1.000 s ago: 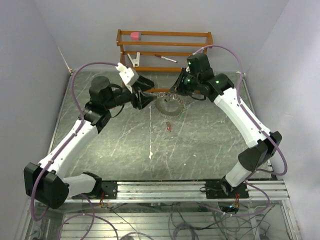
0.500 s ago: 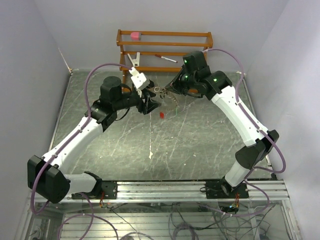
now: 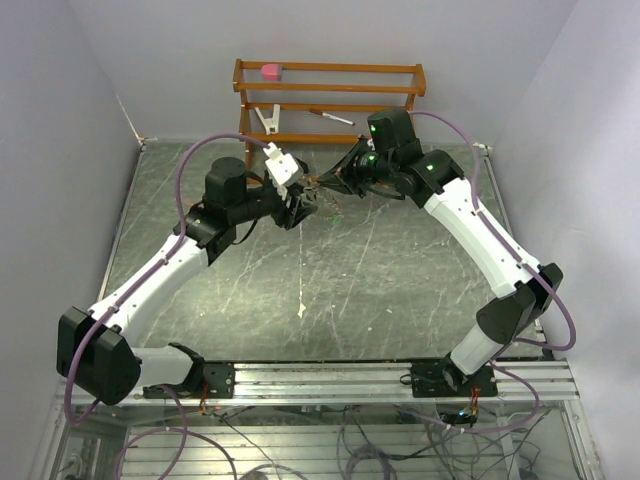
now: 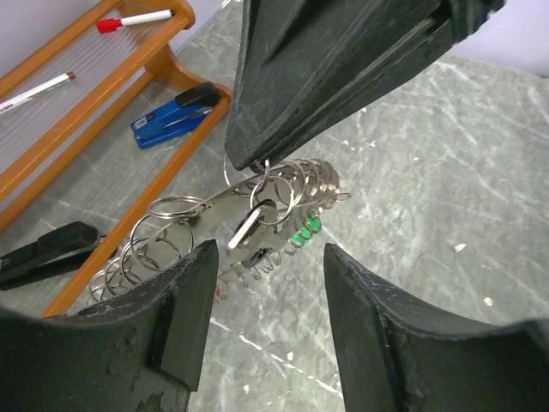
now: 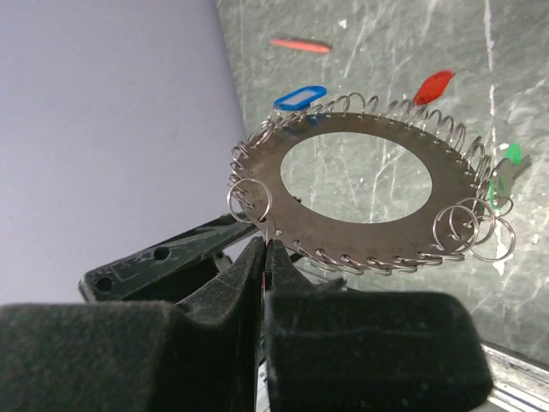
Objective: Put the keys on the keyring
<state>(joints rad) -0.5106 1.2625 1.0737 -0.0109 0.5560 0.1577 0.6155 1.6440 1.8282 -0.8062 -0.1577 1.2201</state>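
your right hand [image 5: 264, 257] is clenched on the keyring [image 5: 377, 236] rim, holding it above the table [image 3: 400, 290] near the rack [image 3: 330, 68]. your left hand [image 4: 268, 266] is released, straddling it. hold the ring steady and close on one key [image 4: 244, 230] only.

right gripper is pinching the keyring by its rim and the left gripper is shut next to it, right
Not quite: the right gripper does pinch the keyring by its rim, but the left gripper next to it is open, jaws well apart, as the left wrist view shows.
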